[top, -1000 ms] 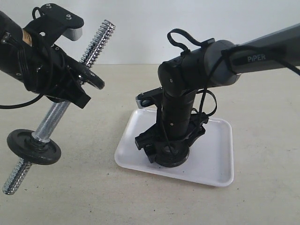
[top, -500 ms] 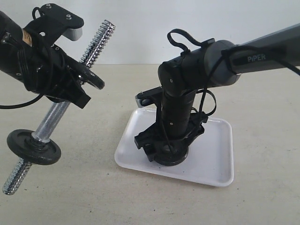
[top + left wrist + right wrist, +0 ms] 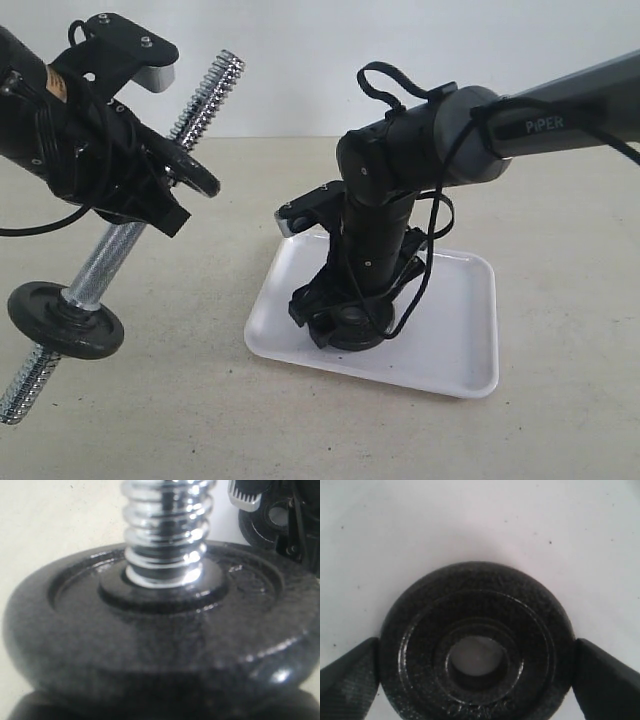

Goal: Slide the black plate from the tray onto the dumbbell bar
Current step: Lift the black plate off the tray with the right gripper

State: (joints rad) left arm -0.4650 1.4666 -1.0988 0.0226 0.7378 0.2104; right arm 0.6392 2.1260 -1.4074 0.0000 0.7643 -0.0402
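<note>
The plate is over the tray, toward its left half in the exterior view; whether it rests on the tray or hangs just above it cannot be told. The right claw points down onto it, and its two dark ribbed fingers press against opposite sides of the plate's rim, so it grips the plate at a wide spread. The right arm and its looping black cables stand over the tray's middle and hide most of the plate from the exterior view.

The bar is well left of the tray and clear of it, tilted, with its upper threaded end nearer the tray's far side. The left claw is clamped around the bar's middle. A black disc sits low on the bar, farther from the tray than the claw; in the left wrist view another disc fills the picture with the thread rising through its centre.

"PiPER" is printed on the right arm. Raised lettering on the plate's rim is too blurred to read.

The plate is matte black and grainy, round, with a raised rim and centre hole. The tray is glossy white, rectangular, round-cornered and lipped. The bar is chrome with coarse threads. The table is beige.
</note>
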